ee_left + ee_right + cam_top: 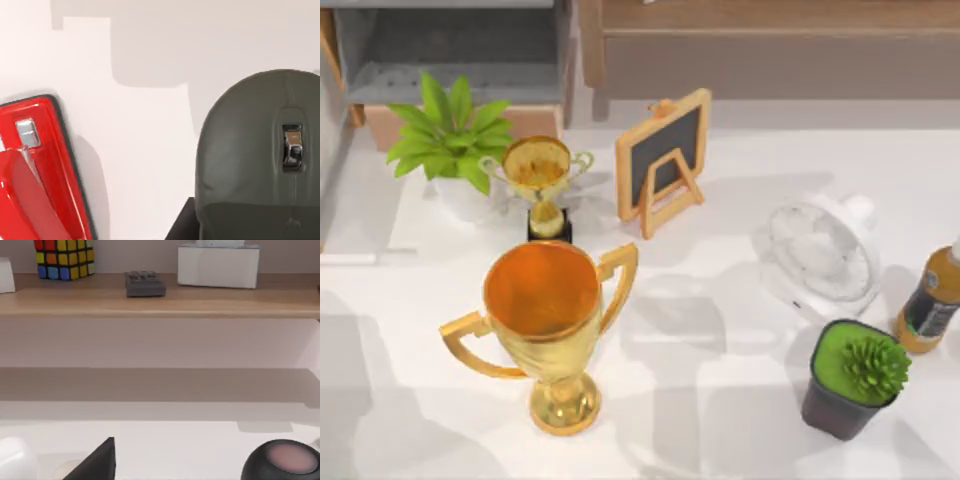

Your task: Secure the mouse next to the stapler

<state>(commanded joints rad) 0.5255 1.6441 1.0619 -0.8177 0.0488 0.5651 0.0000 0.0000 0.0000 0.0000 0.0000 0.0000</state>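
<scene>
In the left wrist view a dark grey mouse [260, 160] with a metal scroll wheel lies on the white table, very close to the camera. A glossy red stapler [40, 170] with a black base lies beside it, with a strip of bare table between them. A black part of my left gripper [181, 226] shows at the picture's edge, against the mouse's side. Whether it holds the mouse is unclear. A black wedge of my right gripper [97, 462] shows low over the table, facing a wooden shelf [160, 302].
The top view holds a large gold trophy [548, 325], a small trophy [540, 185], a leafy plant [455, 140], a chalkboard [662, 160], a white fan [820, 255], a potted succulent [855, 378] and a bottle [932, 305]. A colour cube [64, 259] stands on the shelf.
</scene>
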